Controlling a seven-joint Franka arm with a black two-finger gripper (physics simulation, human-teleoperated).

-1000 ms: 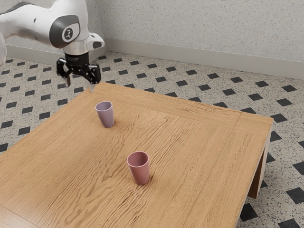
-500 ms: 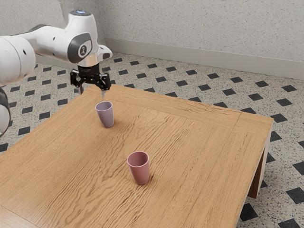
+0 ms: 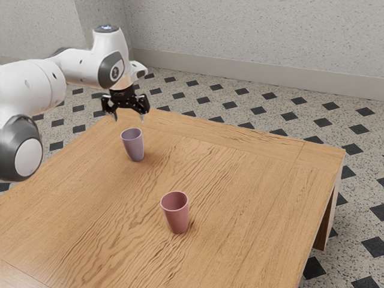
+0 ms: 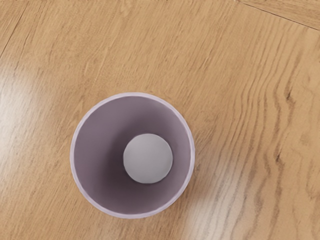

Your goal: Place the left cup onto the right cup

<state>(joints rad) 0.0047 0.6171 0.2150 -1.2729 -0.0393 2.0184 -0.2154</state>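
Exterior view: the gripper (image 3: 128, 114) hangs just above the lilac cup (image 3: 132, 144), jaws spread apart, touching nothing. The 2 cups stand upright on the desk (image 3: 252, 198), the pink cup (image 3: 175, 212) well apart.

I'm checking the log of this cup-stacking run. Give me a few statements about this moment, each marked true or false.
1. The gripper hangs open above the lilac cup. True.
2. The lilac cup lies on its side. False: it stands upright, mouth up.
3. The pink cup stands on the table, apart from the lilac cup. True.
4. The lilac cup is stacked on the pink cup. False: each stands on the table by itself.
5. The gripper holds the pink cup. False: it holds nothing.
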